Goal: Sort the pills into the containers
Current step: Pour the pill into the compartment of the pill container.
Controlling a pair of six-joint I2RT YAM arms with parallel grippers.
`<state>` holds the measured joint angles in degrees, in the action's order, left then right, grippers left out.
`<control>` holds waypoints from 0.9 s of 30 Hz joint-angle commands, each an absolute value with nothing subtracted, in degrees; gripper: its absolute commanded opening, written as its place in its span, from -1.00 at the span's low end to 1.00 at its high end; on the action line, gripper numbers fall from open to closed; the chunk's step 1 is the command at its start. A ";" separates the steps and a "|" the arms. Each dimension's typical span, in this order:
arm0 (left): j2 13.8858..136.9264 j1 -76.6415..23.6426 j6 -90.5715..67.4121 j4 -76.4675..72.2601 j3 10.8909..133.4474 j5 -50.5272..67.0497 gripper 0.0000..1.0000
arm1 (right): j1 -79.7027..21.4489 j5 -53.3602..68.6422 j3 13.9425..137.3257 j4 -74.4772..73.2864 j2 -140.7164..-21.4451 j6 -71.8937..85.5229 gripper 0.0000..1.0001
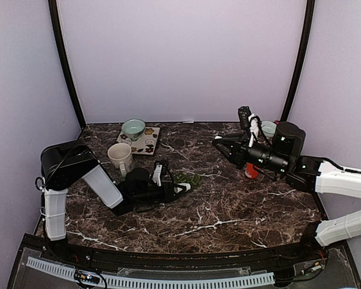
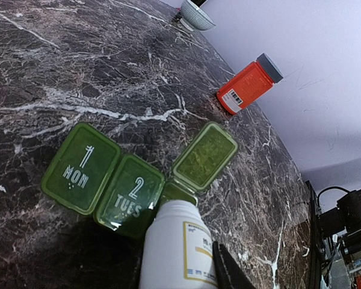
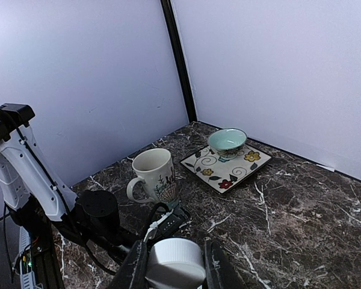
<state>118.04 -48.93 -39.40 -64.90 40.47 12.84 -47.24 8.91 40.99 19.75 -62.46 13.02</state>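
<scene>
A green weekly pill organizer (image 2: pixel 132 192) lies mid-table, also in the top view (image 1: pixel 189 179). Its MON and TUES lids are closed and the third lid (image 2: pixel 204 156) is open. My left gripper (image 1: pixel 168 191) is shut on an uncapped white pill bottle (image 2: pixel 174 253), tilted with its mouth over the open third compartment (image 2: pixel 179 194). No pills show. My right gripper (image 1: pixel 221 144) is raised above the table's right side, shut on the white ribbed cap (image 3: pixel 175 262). An orange bottle with a grey cap (image 2: pixel 248 87) stands under the right arm (image 1: pixel 251 172).
A cream mug (image 1: pixel 120 158) stands back left, beside a flowered square plate (image 1: pixel 147 146) with a teal bowl (image 1: pixel 133 127) on it. A second bowl (image 1: pixel 268 127) sits back right. Walls enclose the back and sides.
</scene>
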 commanded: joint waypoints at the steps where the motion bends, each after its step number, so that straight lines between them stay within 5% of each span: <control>1: 114.91 -49.31 -37.99 -63.24 41.31 12.04 -1.00 | -46.77 8.70 41.02 22.65 -62.67 13.71 -0.79; 27: 112.99 -49.99 -36.77 -62.14 42.01 11.47 -1.00 | -46.79 8.92 40.81 22.68 -62.47 13.67 -0.80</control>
